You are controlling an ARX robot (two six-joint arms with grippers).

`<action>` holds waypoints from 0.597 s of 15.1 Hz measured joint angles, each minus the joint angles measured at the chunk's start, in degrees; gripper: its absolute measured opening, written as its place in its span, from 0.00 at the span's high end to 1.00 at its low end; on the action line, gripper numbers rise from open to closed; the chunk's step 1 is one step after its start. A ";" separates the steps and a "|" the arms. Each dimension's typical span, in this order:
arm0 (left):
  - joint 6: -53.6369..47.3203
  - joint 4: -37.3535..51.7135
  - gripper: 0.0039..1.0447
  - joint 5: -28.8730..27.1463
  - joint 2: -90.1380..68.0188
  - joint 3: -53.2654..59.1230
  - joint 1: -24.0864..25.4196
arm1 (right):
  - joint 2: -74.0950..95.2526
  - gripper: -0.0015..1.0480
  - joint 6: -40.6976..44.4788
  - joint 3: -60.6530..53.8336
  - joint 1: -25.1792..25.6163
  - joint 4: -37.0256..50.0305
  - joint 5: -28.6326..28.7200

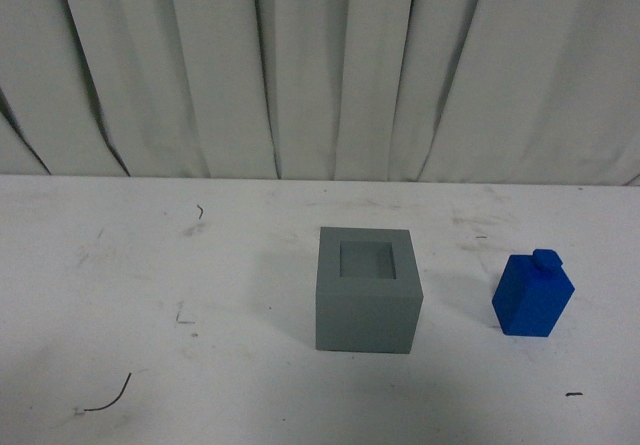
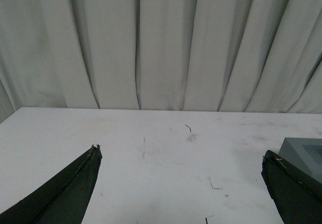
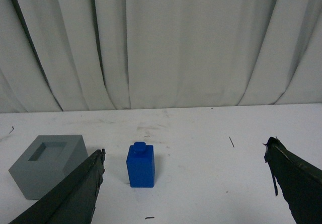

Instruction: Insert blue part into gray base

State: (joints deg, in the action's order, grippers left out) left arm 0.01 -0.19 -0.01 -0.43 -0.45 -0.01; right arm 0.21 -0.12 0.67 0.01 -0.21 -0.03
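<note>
The gray base (image 1: 366, 290) is a matte cube with a square recess in its top, standing near the table's middle in the front view. The blue part (image 1: 534, 294) stands upright to its right, apart from it, knob up. Neither arm shows in the front view. My left gripper (image 2: 181, 153) is open and empty; a corner of the gray base (image 2: 307, 156) shows beside one finger. My right gripper (image 3: 185, 151) is open and empty above the table, with the blue part (image 3: 140, 165) ahead between its fingers and the gray base (image 3: 48, 163) beyond one finger.
The white table (image 1: 150, 295) carries scuffs and a few dark thread scraps (image 1: 108, 397). A pleated white curtain (image 1: 320, 65) hangs behind the table's far edge.
</note>
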 joint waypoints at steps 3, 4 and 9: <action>0.00 0.00 0.06 0.00 0.00 0.00 0.00 | 0.00 0.06 0.00 0.00 0.00 0.00 0.00; 0.00 0.00 0.06 0.00 0.00 0.00 0.00 | 0.00 0.06 0.02 0.00 0.00 0.00 0.02; 0.00 0.00 0.06 0.00 0.00 0.00 0.00 | 0.00 0.06 0.00 0.00 0.00 0.00 0.00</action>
State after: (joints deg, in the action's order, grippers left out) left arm 0.01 -0.19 -0.01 -0.43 -0.45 -0.01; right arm 0.21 -0.12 0.67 0.01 -0.21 -0.03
